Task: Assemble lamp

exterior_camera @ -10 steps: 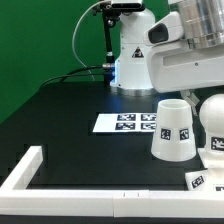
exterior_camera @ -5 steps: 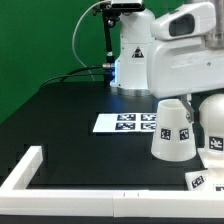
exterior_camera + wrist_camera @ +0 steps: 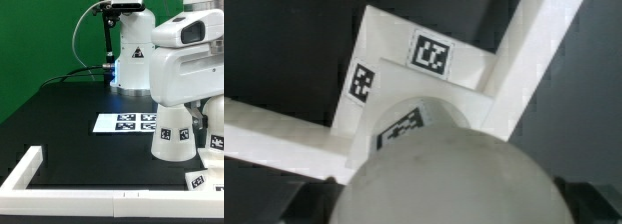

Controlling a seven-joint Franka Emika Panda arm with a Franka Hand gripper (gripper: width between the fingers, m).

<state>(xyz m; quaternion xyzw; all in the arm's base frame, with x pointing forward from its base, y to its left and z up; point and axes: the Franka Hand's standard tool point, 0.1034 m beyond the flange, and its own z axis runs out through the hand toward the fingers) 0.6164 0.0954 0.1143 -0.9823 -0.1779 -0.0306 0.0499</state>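
The lamp's rounded white bulb point(image 3: 446, 175) fills the near part of the wrist view, between my gripper's point(image 3: 441, 205) dark fingers point(image 3: 295, 200). The jaws stand apart on either side of it, and I cannot see them pressing on it. Beyond the bulb lies the blocky base point(image 3: 402, 65) with its square tags. In the exterior view the arm point(image 3: 185, 60) hangs low over the bulb point(image 3: 214, 128) at the right and hides all but one finger. The tapered shade point(image 3: 172, 135) stands upright just left of the bulb. The base point(image 3: 203, 180) shows at the lower right.
The marker board point(image 3: 125, 122) lies flat on the black table behind the shade. A long white rail point(image 3: 30, 168) runs along the front and bends at the left. It also shows in the wrist view point(image 3: 535, 50). The robot's pedestal point(image 3: 128, 55) stands at the back.
The arm has turned in place over the bulb. It now covers more of the bulb and the shade's top. The bulb has shifted and tilted a little; the shade and base have not moved.
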